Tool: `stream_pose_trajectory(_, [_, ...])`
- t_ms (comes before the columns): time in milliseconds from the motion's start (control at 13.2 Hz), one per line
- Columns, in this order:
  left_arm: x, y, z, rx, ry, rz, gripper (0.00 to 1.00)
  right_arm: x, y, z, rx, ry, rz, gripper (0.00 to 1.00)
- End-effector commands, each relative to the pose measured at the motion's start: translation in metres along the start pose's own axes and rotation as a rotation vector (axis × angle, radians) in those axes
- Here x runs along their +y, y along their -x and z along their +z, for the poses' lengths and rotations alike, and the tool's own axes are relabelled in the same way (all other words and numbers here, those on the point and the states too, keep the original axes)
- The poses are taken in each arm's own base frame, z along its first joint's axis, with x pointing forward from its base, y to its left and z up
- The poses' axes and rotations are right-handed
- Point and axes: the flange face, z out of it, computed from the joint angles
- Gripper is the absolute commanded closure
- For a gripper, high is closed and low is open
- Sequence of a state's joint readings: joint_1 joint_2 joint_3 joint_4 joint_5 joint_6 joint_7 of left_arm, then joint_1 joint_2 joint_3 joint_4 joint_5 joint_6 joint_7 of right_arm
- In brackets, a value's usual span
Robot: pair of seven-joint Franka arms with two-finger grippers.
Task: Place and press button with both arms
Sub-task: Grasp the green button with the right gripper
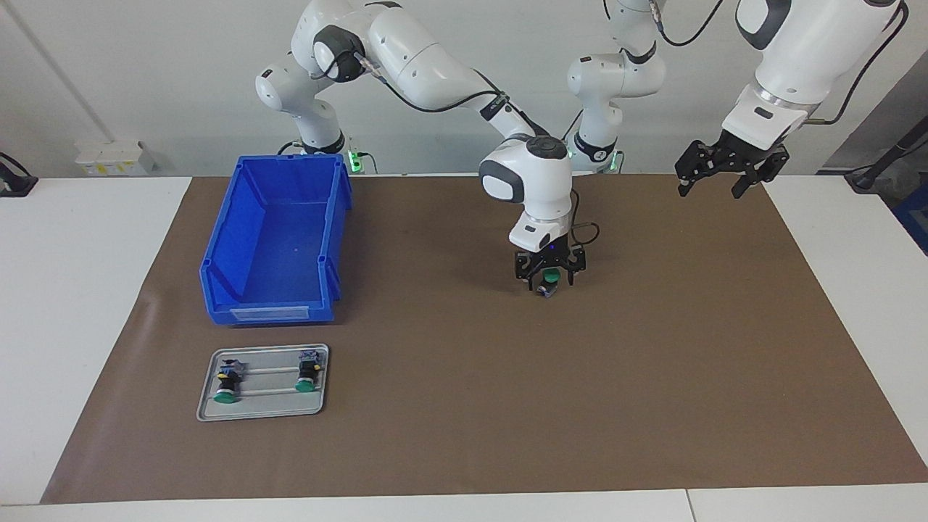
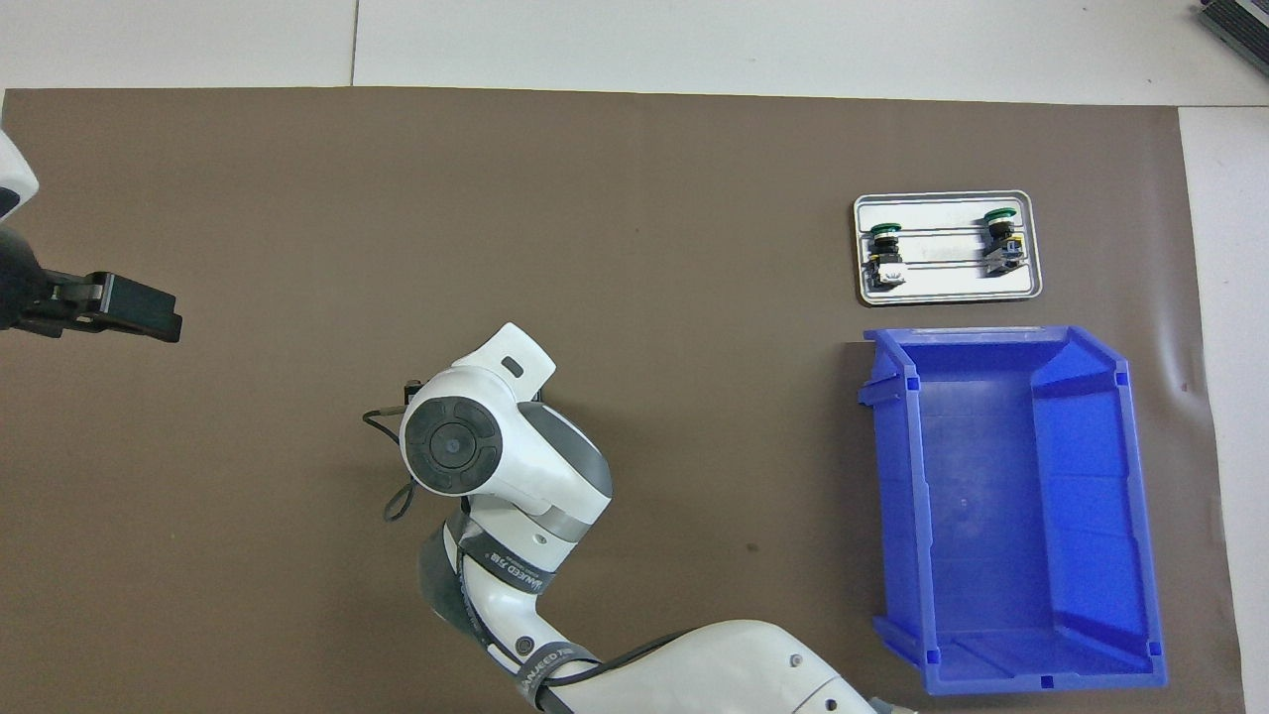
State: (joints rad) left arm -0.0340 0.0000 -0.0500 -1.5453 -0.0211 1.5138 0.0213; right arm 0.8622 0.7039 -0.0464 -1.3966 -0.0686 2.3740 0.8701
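The right gripper (image 1: 549,279) is down near the middle of the brown mat (image 1: 652,377) with the button (image 1: 550,281) sitting between its fingers, green cap facing out; looks like it's just starting to close on it. From there, toward the right arm's end of the table, there's a blue bin (image 1: 272,243) and a metal tray (image 1: 262,413) with two more buttons (image 1: 226,383) (image 1: 307,373). The left gripper (image 1: 728,168) waits high up, fingers spread open.

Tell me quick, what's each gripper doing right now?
Right gripper: just starting to close around the green-capped button, low over the middle of the mat.
Left gripper: open, empty, waiting raised over the mat's edge.
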Motion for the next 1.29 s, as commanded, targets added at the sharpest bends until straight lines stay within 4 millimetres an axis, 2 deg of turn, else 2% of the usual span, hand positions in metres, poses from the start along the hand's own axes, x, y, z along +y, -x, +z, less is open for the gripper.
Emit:
stream_pose_trajectory(0, [-0.003,0.014,0.002,-0.008,-0.003,-0.034,0.00,0.002,0.004,0.006,0.010,0.002,0.013,0.15])
stream_pose_trajectory(304, [-0.002,0.014,0.002,-0.007,-0.003,-0.028,0.00,0.002,0.006,0.006,0.006,0.007,0.009,0.23])
stream_pose_trajectory(379, [-0.001,0.014,0.002,-0.007,-0.003,-0.026,0.00,0.002,0.006,0.006,0.005,0.008,0.009,0.28])
stream_pose_trajectory(455, [-0.001,0.014,0.002,-0.008,-0.003,-0.026,0.00,0.002,0.005,0.005,0.005,0.009,0.006,0.48])
stream_pose_trajectory(531, [-0.003,0.014,0.002,-0.007,-0.003,-0.031,0.00,0.002,0.005,0.005,0.005,0.009,0.005,0.97])
stream_pose_trajectory(607, [-0.003,0.014,0.002,-0.008,-0.003,-0.031,0.00,0.002,0.005,0.004,0.004,0.011,0.008,1.00])
stream_pose_trajectory(911, [-0.002,0.014,0.002,-0.008,-0.003,-0.028,0.00,0.003,0.000,0.003,0.003,0.014,0.012,1.00])
stream_pose_trajectory(1062, [-0.002,0.014,0.002,-0.008,-0.003,-0.029,0.00,0.013,-0.014,-0.007,0.019,0.013,0.034,1.00])
stream_pose_trajectory(1214, [-0.003,0.014,0.002,-0.008,-0.003,-0.029,0.00,0.031,-0.039,-0.019,0.063,0.018,0.066,1.00])
